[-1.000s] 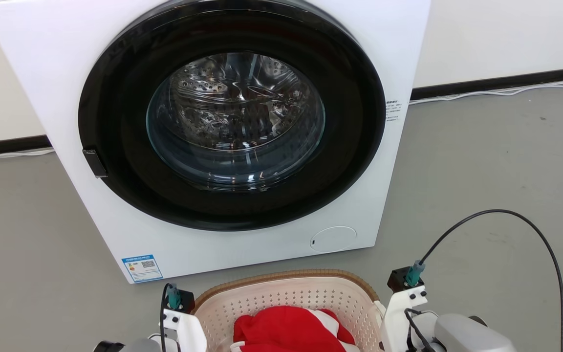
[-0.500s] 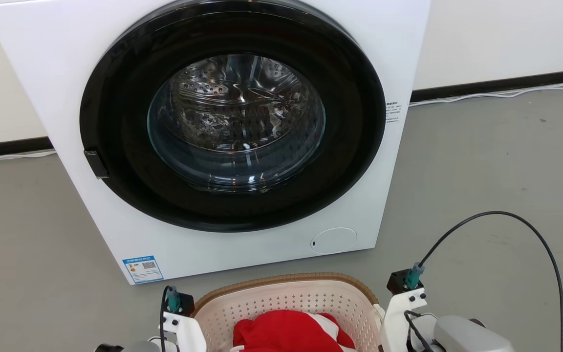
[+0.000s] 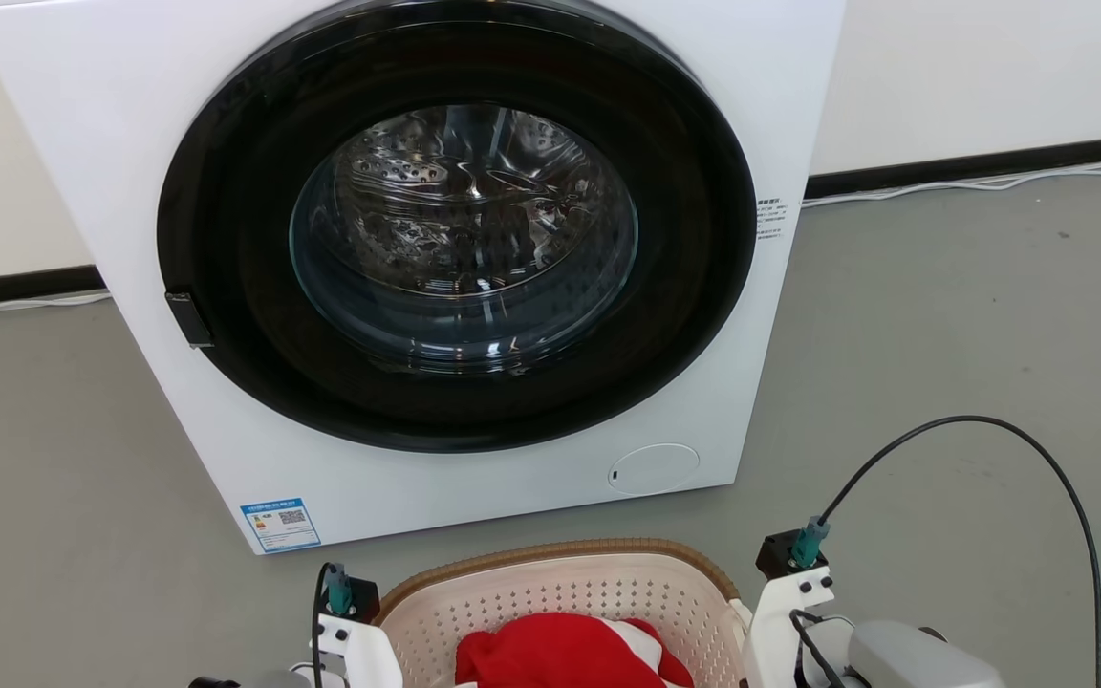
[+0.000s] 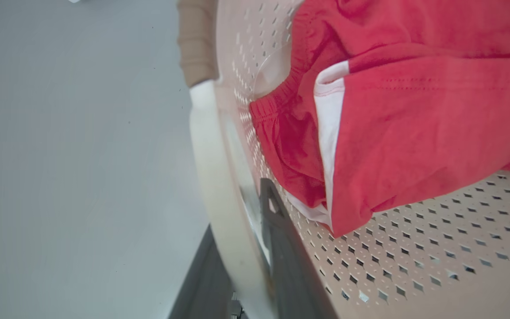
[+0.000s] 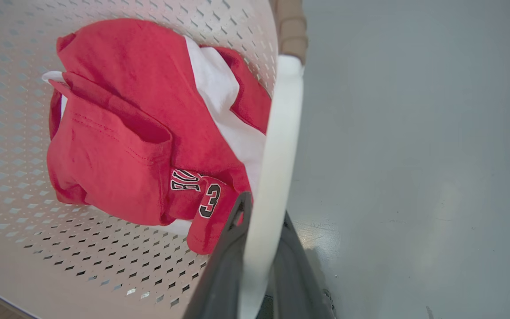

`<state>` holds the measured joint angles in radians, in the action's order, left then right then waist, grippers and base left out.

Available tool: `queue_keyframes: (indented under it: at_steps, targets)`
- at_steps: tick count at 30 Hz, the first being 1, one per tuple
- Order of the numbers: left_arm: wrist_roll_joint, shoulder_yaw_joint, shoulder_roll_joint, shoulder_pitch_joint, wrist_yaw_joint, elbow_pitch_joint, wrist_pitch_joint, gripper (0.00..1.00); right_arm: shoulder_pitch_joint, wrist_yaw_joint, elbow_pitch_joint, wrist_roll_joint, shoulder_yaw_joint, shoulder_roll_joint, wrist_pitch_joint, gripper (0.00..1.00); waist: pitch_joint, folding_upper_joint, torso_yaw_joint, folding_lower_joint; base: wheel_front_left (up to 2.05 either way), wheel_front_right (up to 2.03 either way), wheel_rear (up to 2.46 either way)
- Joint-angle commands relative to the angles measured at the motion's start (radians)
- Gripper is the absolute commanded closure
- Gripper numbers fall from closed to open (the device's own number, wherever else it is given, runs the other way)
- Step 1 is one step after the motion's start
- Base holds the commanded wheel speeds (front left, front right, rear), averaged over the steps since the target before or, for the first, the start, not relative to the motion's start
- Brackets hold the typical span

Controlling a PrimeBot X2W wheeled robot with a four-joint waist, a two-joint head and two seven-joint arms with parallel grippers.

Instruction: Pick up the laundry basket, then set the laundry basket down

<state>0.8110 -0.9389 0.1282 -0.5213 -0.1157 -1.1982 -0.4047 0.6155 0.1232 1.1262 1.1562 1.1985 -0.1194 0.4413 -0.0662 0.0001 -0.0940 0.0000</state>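
As the basket (image 3: 560,552) sits almost where it did in the head view a second ago and the washer (image 3: 111,143) barely shifts, I judge it is being held still just before the washer, a red shirt (image 3: 560,650) inside. Meanwhile the left claw (image 4: 239,208) is clamped on the left handle (image 4: 210,155) and the right claw (image 5: 264,206) on the right handle (image 5: 281,133). Whether the base touches the floor cannot be told, so both grips should hold until that is clear.

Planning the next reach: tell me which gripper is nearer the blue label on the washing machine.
Left. The left gripper holds one handle of the laundry basket, just before the blue label; the right gripper holds the far handle.
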Motion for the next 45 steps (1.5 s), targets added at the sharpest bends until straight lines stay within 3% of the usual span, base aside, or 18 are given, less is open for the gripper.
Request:
queue_keyframes:
  at_steps: [1,31,45]
  targets:
    - [0.001,0.008,0.007,-0.045,-0.015,0.018,0.004,1.00,0.035,0.008,-0.020,0.004,0.003,0.018,-0.008,1.00,0.001,-0.0001,0.000,0.0000,0.00,0.00,0.00]
    - [0.063,-0.070,0.010,-0.070,-0.015,-0.002,0.028,1.00,0.050,0.008,-0.022,0.046,0.045,0.013,-0.018,1.00,0.014,-0.0001,0.003,0.0000,0.00,0.00,0.00]
    - [0.080,-0.097,0.018,-0.094,-0.015,-0.017,0.053,1.00,0.059,0.008,-0.027,0.056,0.055,0.009,-0.062,1.00,0.069,-0.0001,0.010,0.0000,0.00,0.00,0.00]
